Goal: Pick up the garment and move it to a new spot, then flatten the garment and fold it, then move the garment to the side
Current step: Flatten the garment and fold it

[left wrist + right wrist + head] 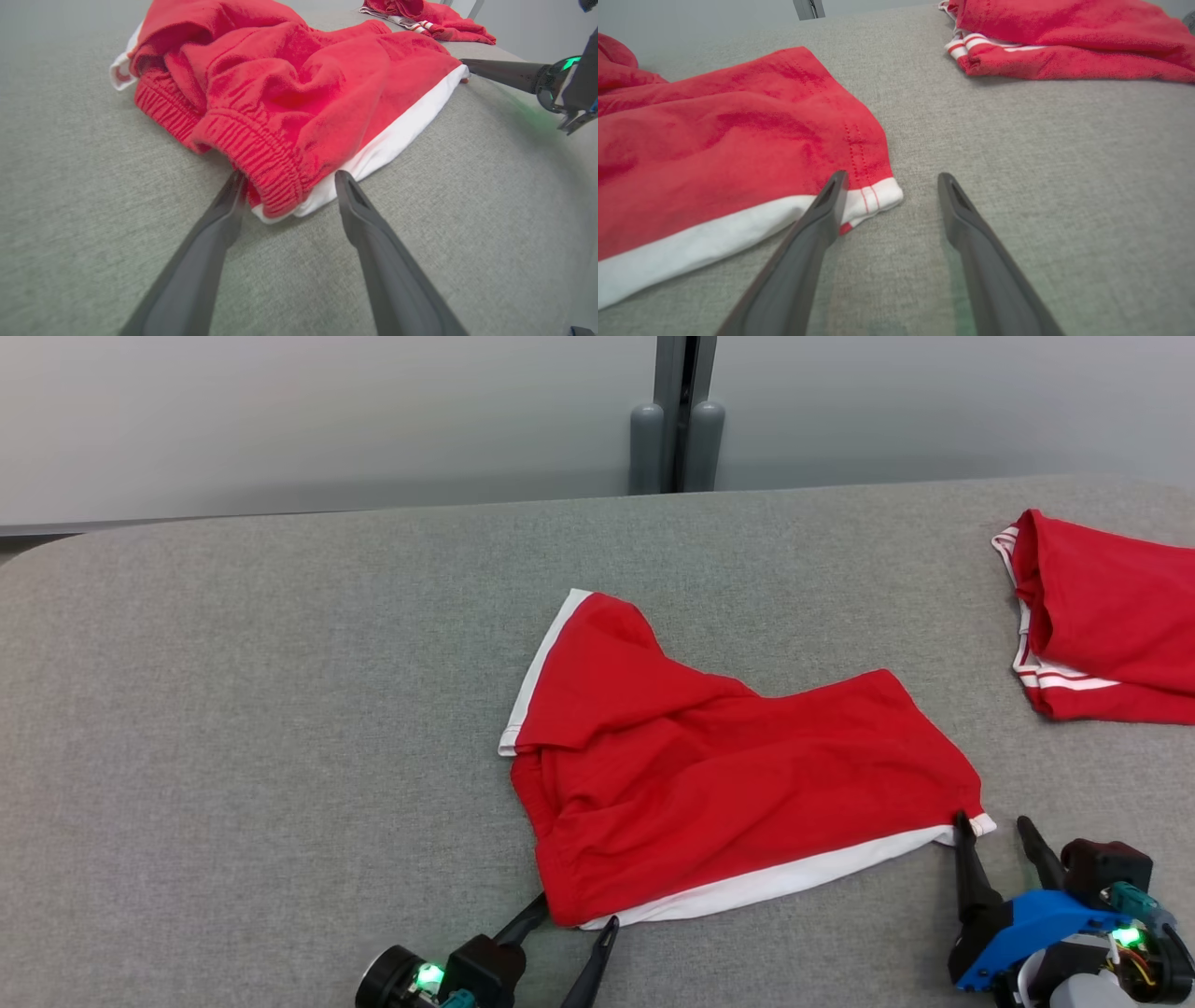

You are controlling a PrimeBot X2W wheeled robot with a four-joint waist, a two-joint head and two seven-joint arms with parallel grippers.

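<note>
Garment: red shorts [738,775] w/ white trim, lying crumpled near the middle of the grey table [280,709], on the side close to us.
Near edge: we see the white hem run along the front side of the shorts, from one gripper to the other.
Far edge: one leg is folded over, its white border pointing to the back-left.
Left gripper [577,910]: fingers spread wide, nothing held; in the left wrist view the elastic waistband corner sits between the two tips.
Right gripper [991,819]: also spread wide, nothing held; one tip is at the white hem corner, the other over bare table just beside it.
Second garment [1111,616]: red w/ white stripes, folded, at the far right, well apart from the shorts, cut by the picture edge.
Open room: we find much bare table to the left of the shorts and behind them; a bare strip also btw the two garments.
Table edges: the back edge runs below the grey wall [280,420]; the back-left corner is rounded.
</note>
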